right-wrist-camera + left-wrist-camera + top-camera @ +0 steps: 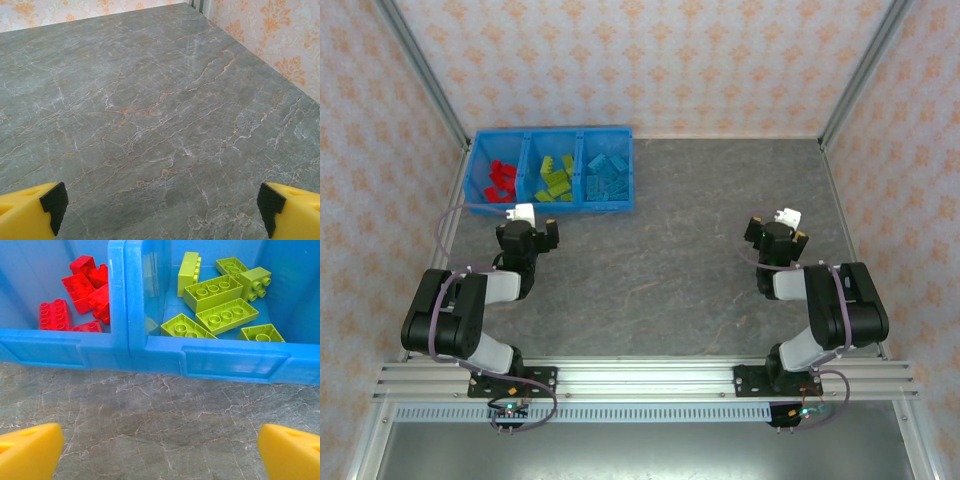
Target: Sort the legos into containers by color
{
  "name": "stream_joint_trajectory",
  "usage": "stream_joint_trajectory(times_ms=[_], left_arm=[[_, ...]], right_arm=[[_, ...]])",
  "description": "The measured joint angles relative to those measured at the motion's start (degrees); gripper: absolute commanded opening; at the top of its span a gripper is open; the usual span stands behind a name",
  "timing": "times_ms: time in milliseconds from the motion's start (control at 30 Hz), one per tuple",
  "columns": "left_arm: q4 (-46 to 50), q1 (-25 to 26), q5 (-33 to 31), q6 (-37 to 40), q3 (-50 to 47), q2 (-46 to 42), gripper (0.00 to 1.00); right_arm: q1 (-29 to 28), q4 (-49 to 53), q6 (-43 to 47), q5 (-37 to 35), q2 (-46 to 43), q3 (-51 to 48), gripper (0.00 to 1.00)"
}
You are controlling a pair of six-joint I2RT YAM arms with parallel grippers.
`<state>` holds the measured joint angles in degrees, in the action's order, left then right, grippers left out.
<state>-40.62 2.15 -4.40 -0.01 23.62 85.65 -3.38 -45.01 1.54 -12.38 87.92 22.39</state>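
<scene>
The bright blue bin (552,207) stands at the table's back left, split into three compartments. Red legos (501,180) lie in the left one, lime green legos (556,179) in the middle, light blue legos (606,177) in the right. The left wrist view shows the red legos (80,295) and green legos (220,305) behind the bin's near wall (165,357). My left gripper (527,236) rests just in front of the bin, open, with nothing between its yellow fingers (30,452). My right gripper (778,238) sits open over bare table at the right, its fingertips (45,210) wide apart.
The grey marbled tabletop (660,250) stretches between the two arms. Patterned walls with metal posts (850,75) close in the table at the back and sides. An aluminium rail (640,378) runs along the near edge.
</scene>
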Motion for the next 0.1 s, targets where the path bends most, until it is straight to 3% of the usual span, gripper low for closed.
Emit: stream_joint_trajectory(times_ms=[100], left_arm=[[0.0, 0.0, 0.0, 0.1, 0.0, 0.0, 1.00]], right_arm=[[0.0, 0.0, 0.0, 0.0, 0.0, 0.0, 0.99]])
